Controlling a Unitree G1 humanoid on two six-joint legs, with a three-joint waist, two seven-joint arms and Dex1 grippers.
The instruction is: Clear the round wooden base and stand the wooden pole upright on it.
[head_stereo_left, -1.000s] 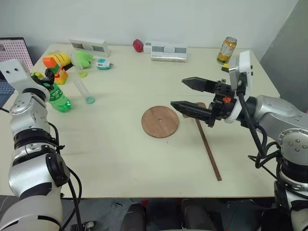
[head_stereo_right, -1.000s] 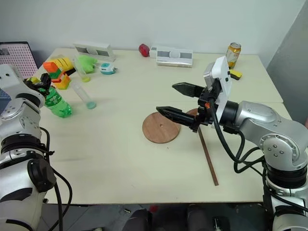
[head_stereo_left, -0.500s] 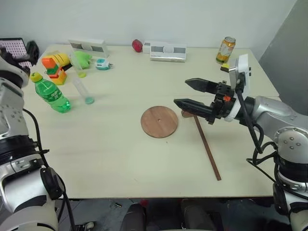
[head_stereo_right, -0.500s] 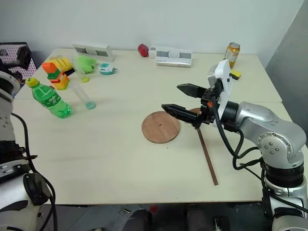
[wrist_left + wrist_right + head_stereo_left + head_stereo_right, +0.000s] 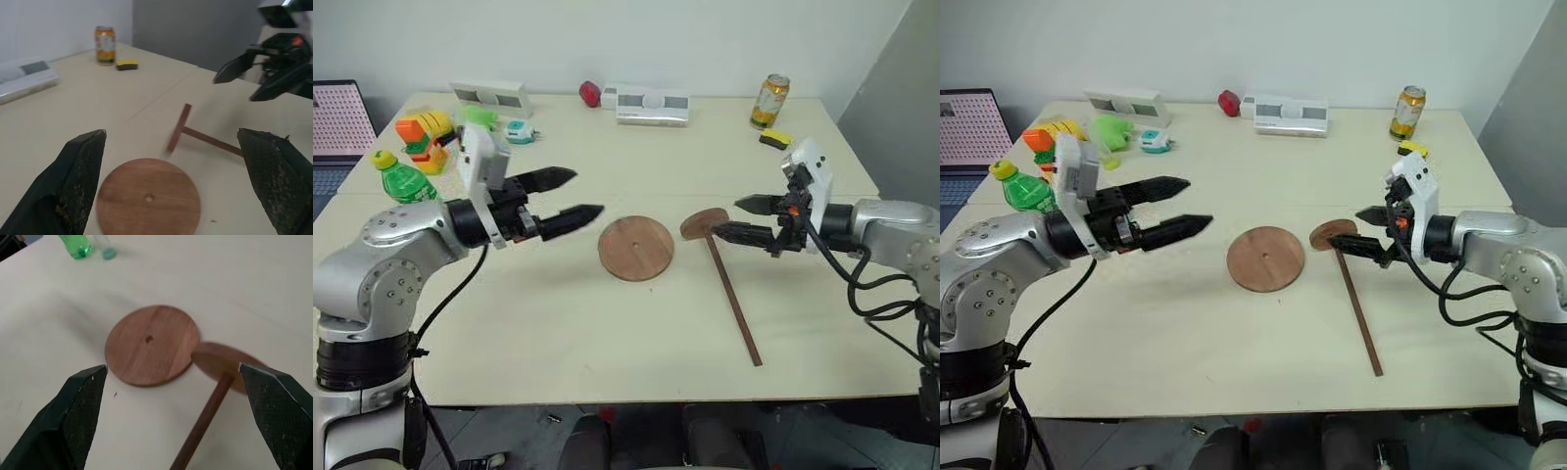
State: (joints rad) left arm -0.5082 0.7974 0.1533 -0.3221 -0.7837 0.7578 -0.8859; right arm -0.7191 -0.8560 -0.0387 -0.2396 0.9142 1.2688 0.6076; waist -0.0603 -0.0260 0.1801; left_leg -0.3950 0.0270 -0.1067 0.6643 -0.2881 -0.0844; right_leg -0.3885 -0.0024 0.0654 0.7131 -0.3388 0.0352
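we see left tool (image 5: 576, 194) agape, empty | right tool (image 5: 744, 217) agape, empty | round wooden base (image 5: 635, 248) bare | wooden pole (image 5: 731, 298) flat on bench (image 5: 568, 323)

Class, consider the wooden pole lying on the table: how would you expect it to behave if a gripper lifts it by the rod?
The wooden pole looks thin and straight, so probably stiff rather than floppy. The disc fixed to one end likely makes that end heavier, so it may tilt in a mid-rod grip. Pushed sideways, it would probably swing about that disc rather than roll freely.
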